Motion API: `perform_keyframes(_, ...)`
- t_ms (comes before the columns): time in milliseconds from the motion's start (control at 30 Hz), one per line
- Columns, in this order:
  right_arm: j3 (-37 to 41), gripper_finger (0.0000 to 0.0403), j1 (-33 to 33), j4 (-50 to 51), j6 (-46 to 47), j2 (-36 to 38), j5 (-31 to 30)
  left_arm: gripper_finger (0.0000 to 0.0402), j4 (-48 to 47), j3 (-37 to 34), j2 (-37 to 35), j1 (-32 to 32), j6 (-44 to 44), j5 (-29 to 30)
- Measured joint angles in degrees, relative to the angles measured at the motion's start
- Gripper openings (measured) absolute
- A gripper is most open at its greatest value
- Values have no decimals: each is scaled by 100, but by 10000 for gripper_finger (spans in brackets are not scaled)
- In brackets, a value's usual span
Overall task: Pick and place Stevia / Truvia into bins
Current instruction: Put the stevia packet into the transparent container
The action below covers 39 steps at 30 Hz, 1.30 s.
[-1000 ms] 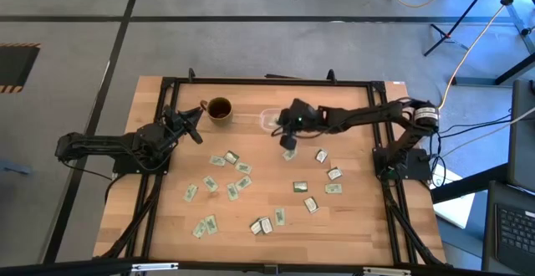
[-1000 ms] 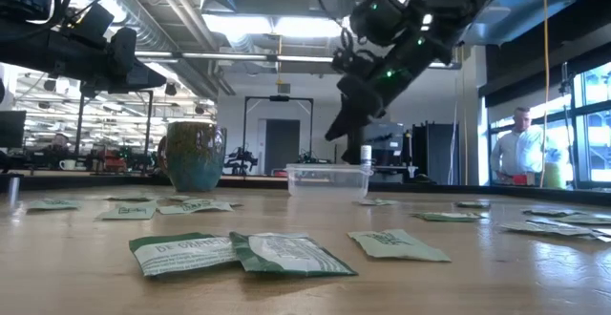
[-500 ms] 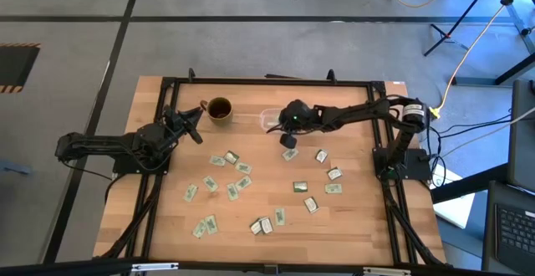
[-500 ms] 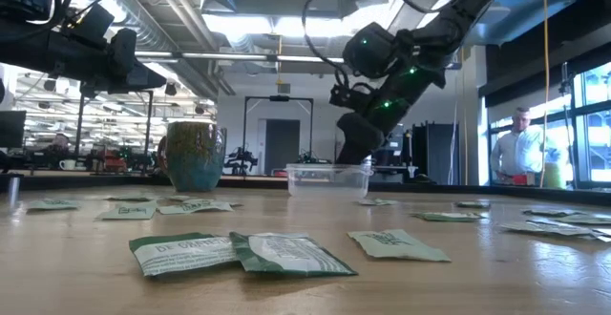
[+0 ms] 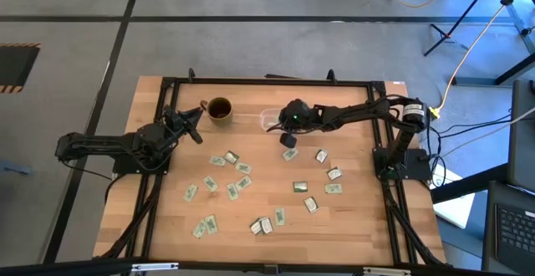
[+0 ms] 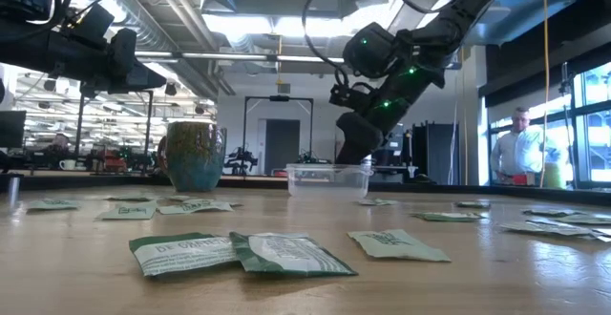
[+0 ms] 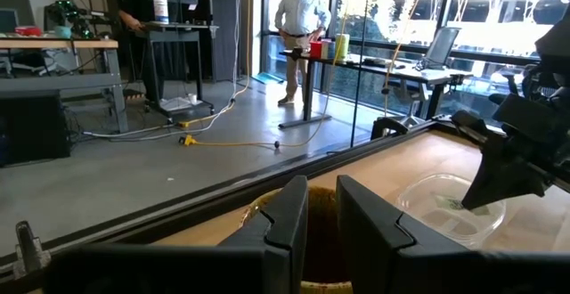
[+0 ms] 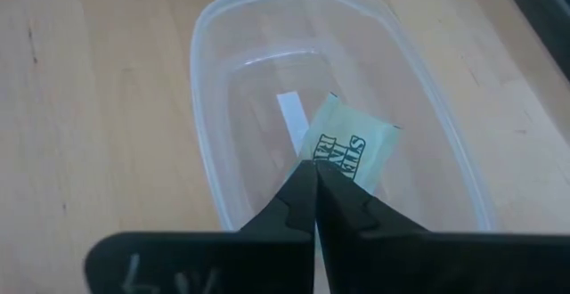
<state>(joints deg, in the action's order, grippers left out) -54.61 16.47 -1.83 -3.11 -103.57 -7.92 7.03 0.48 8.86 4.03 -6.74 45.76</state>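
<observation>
the right gripper [image 8: 313, 171] is right over the clear bin [image 8: 223, 98], at the far middle of the table [image 5: 359, 226]; its two jaws are just starting to open and have let go of one pale green sachet [image 8: 346, 154]; the sachet lies just past the jaw tips, on the bin's floor; i can see just this one sachet in the bin; there is one bin [image 5: 269, 118] and one brown mug [image 5: 219, 108], which sits to the left of the bin; about eighteen more sachets [image 5: 234, 184] lie flat on the table, nearer than the bin; the right arm [image 5: 351, 117] reaches in from the right side and bends down to the bin; the left gripper [image 5: 191, 127] waits just left of the mug, above the table, with its jaws a little apart and nothing between them.
</observation>
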Motion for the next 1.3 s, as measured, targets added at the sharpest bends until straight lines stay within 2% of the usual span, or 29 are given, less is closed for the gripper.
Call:
perform_keyframes(267, 0, 69, -2, 6, 2, 15, -13, 58, 0, 1, 2, 0, 0, 0)
perform_keyframes(400, 0, 85, -41, 234, 1, 218, -1, 58, 0, 0, 0, -1, 0, 0)
perform_keyframes(567, -7, 86, -402, 1091, -175, 789, 368, 58, 0, 1, 1, 0, 0, 0)
perform_keyframes(767, 10, 87, -856, 1818, -219, 1059, 352, 58, 0, 0, 1, -1, 0, 2)
perform_keyframes(1100, 453, 64, -1119, 1354, -202, 835, 378, 58, -1, 0, 1, -1, 0, 0)
perform_keyframes(1300, 540, 54, -1216, 1167, -204, 795, 754, 58, -28, 1, 2, 0, 0, 0)
